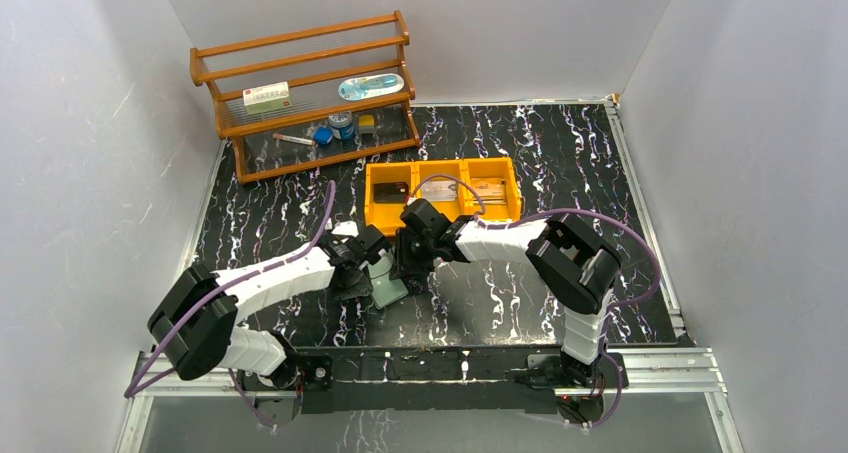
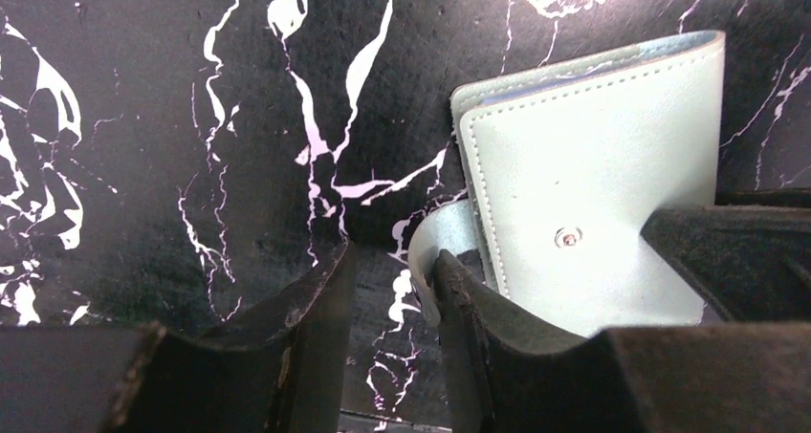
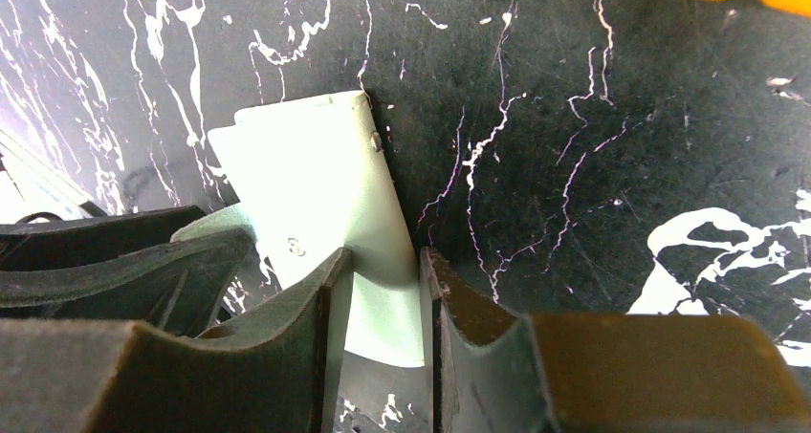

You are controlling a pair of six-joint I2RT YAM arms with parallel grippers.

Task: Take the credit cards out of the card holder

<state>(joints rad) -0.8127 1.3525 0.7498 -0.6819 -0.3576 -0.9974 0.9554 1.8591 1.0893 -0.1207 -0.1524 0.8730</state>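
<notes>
My left gripper [image 2: 392, 261] stood slightly parted beside the card holder's [image 2: 593, 165] loose snap tab, gripping nothing. My right gripper [image 3: 384, 261] straddled the holder's edge; whether it pinched, I couldn't tell. The holder rested on the marble table [image 2: 191, 118]. I judged the opening step was in hand: next, lift the flap and expose the credit cards.

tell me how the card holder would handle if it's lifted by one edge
Probably light and thin: the card holder is tilted up on one edge. Its stitched cover looks soft, so it may flex or flop open. Its smooth face may slide easily on the table.
</notes>
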